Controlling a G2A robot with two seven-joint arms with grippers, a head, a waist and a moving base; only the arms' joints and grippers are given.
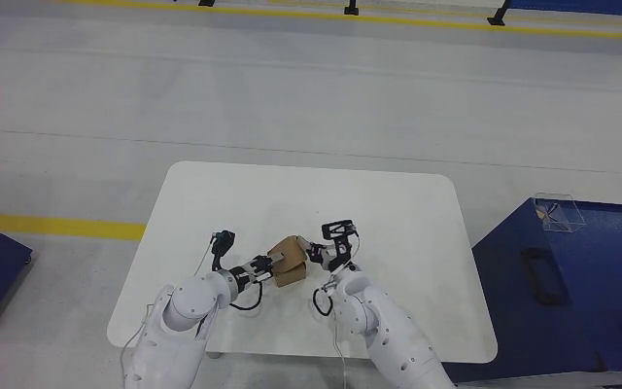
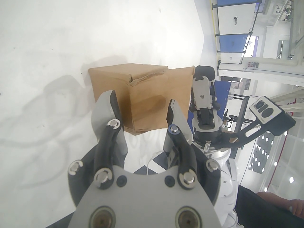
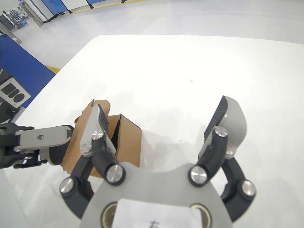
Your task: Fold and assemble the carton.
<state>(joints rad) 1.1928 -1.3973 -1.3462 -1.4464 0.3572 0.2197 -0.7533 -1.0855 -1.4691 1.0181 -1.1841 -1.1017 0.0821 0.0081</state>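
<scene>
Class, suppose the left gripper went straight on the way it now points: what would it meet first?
The carton: its brown corner stands straight ahead of the open left gripper, in line with the gap between its jaws. It looks close, though depth is hard to judge.

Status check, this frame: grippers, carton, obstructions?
Left gripper open, up against the carton. Right gripper open, beside its open end. Carton on table, top not closed. No obstruction seen.
</scene>
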